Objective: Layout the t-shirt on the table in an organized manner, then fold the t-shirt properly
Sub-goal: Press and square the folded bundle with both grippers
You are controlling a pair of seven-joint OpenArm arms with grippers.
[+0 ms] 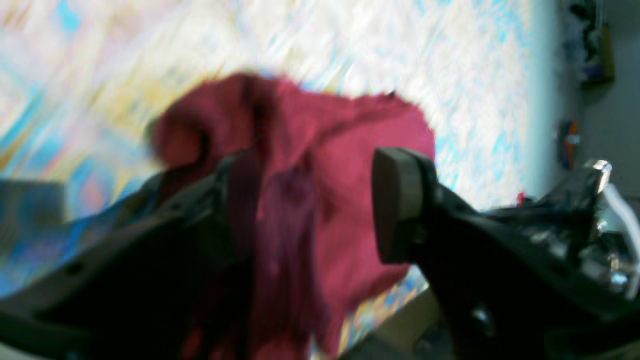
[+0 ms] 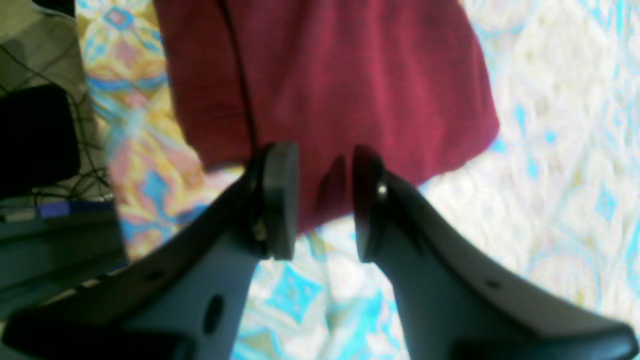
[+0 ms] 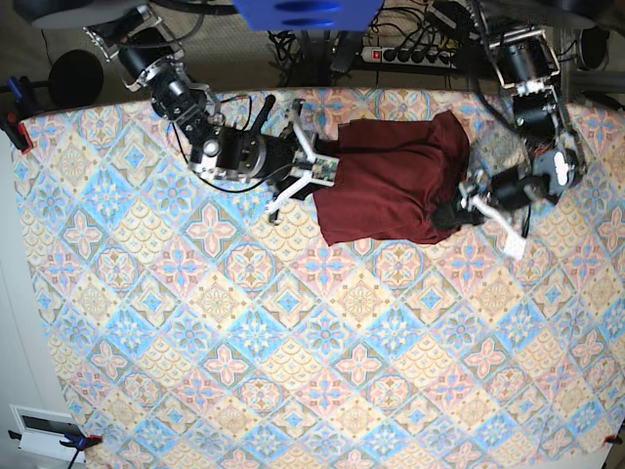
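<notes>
The dark maroon t-shirt lies bunched in a rough rectangle near the far edge of the patterned table. At the shirt's right edge sits my left gripper. In the left wrist view the left gripper is open, jaws wide apart, with crumpled t-shirt cloth loose between them and draped by the dark finger. My right gripper is at the shirt's left edge. In the right wrist view the right gripper is open, and the t-shirt hem shows in the gap between the pads.
A power strip and cables lie behind the table's far edge. A white box sits off the near left corner. Clamps grip the left table edge. Patterned table surface stretches in front of the shirt.
</notes>
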